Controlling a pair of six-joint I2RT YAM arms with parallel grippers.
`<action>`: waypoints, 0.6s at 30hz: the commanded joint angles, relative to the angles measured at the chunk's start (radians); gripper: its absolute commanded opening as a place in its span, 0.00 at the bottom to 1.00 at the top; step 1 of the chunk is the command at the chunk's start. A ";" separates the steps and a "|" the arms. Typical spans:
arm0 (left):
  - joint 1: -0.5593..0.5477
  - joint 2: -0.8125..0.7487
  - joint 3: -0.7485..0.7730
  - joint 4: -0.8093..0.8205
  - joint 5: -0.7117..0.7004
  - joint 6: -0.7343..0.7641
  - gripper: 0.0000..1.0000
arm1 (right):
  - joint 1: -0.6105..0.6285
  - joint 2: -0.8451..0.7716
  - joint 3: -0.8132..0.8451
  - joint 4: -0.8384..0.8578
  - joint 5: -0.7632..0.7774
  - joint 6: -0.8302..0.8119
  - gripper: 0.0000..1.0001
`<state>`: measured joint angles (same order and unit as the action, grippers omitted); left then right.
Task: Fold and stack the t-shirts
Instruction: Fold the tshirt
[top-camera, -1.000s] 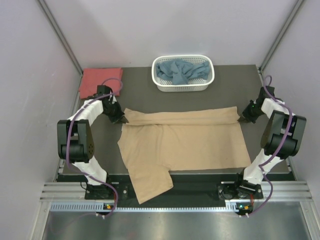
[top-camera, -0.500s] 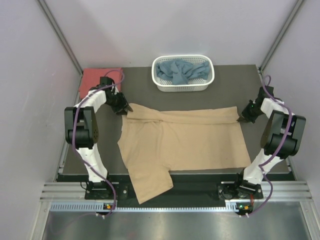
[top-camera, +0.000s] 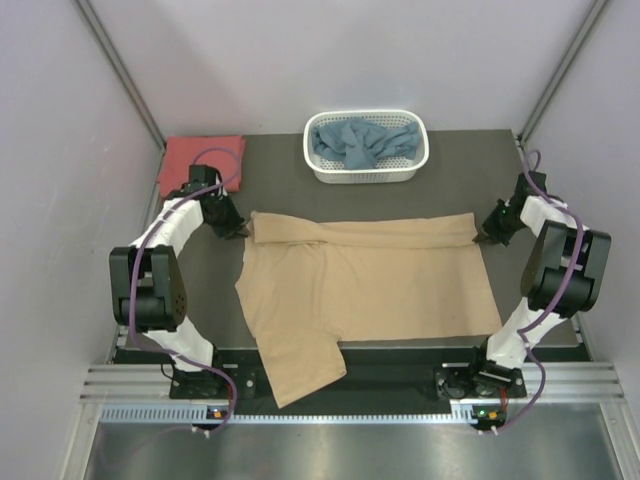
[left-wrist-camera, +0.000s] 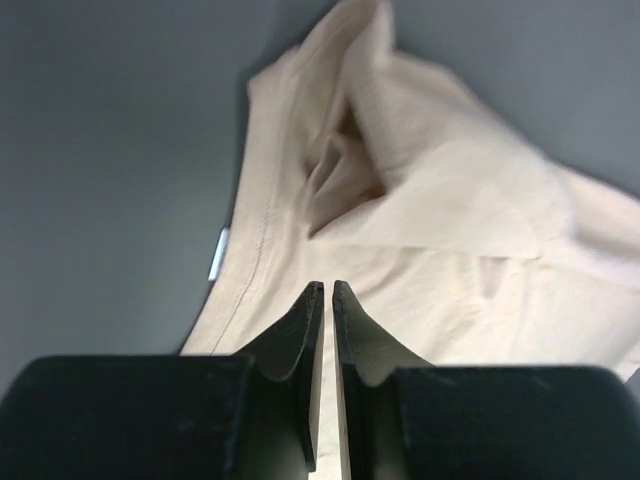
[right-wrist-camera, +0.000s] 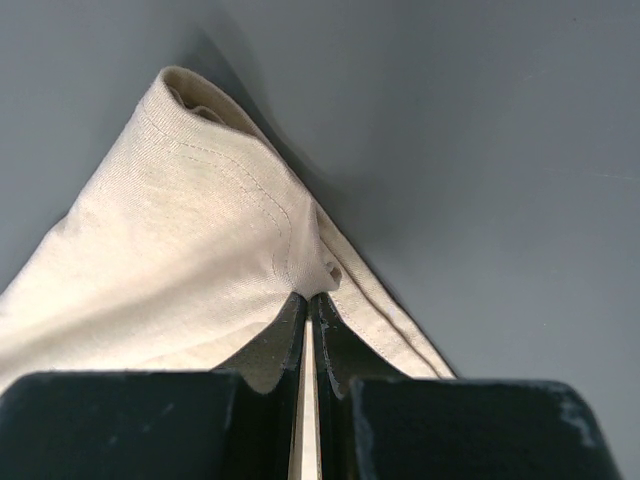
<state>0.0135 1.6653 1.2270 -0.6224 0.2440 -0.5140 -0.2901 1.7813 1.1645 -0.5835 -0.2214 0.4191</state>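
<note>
Right gripper (right-wrist-camera: 308, 297) pinches a corner of the tan t-shirt (top-camera: 370, 280) at its tips. Left gripper (left-wrist-camera: 323, 287), jaws barely apart, sits over the other corner; grip unclear. Best catch both layers there, then lift evenly.

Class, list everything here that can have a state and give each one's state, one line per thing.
tan t-shirt: spread out, far edge folded over.
coral-red t-shirt: folded, at the far left corner.
blue t-shirt: crumpled in the basket.
basket: upright, holding one shirt.
left gripper: nearly closed over the tan t-shirt; grip unclear.
right gripper: shut on the tan t-shirt's far right corner.
</note>
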 joint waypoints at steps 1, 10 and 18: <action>0.005 -0.007 -0.058 0.021 0.015 -0.018 0.12 | 0.011 -0.005 -0.005 0.039 0.005 -0.003 0.00; -0.001 0.053 -0.060 0.041 0.052 -0.003 0.20 | 0.014 -0.006 -0.015 0.045 0.008 0.000 0.00; -0.006 0.132 -0.012 0.050 0.063 0.003 0.24 | 0.016 -0.011 -0.025 0.048 0.011 0.001 0.00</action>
<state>0.0113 1.7901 1.1656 -0.6090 0.2874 -0.5220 -0.2886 1.7813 1.1389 -0.5602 -0.2211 0.4202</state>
